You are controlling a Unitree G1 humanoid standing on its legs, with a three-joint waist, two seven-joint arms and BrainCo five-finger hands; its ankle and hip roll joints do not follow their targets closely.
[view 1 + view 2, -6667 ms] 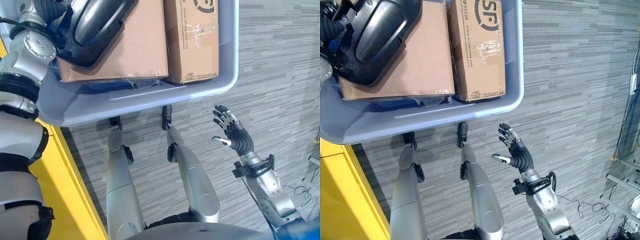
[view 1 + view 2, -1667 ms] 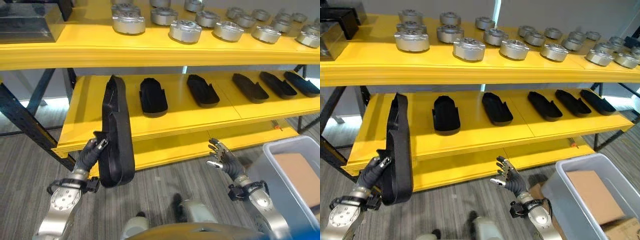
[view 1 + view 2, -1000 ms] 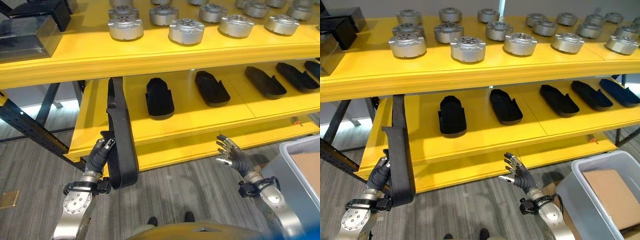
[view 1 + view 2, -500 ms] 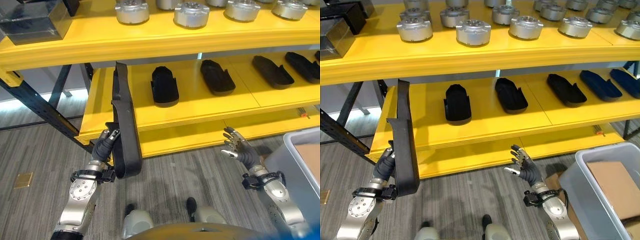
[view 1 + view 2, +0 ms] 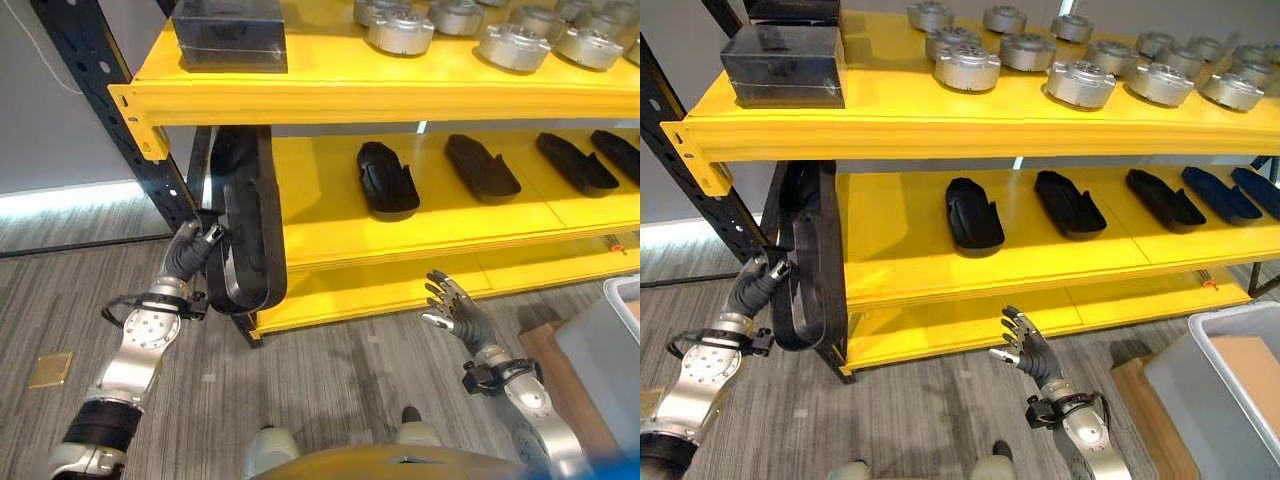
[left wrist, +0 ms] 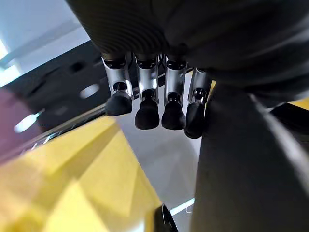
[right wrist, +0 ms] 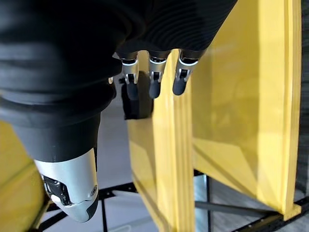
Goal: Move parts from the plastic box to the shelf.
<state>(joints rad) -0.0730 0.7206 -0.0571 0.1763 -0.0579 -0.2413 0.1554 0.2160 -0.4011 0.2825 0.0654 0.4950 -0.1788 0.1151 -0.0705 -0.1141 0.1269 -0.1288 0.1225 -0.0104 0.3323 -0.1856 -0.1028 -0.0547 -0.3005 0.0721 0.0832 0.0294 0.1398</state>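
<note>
My left hand (image 5: 190, 252) is shut on a long black moulded part (image 5: 245, 225) and holds it upright at the left end of the yellow lower shelf (image 5: 330, 225). The part's top reaches under the upper shelf's front beam. In the left wrist view, the fingers (image 6: 145, 113) lie beside the part's dark face (image 6: 241, 169). Several similar black parts (image 5: 973, 213) lie in a row on the lower shelf. My right hand (image 5: 455, 308) hangs open and holds nothing in front of the shelf's bottom edge. The grey plastic box (image 5: 1200, 370) stands on a brown box at the lower right.
The upper shelf (image 5: 400, 90) carries several round silver parts (image 5: 965, 68) and black boxes (image 5: 230, 35) at its left end. A black perforated post (image 5: 130, 110) stands just left of the held part. Grey floor lies before the shelf.
The camera has swung left, bringing the shelf post into view. My left hand has carried the black part closer to the shelf's left end. The right hand stays open.
</note>
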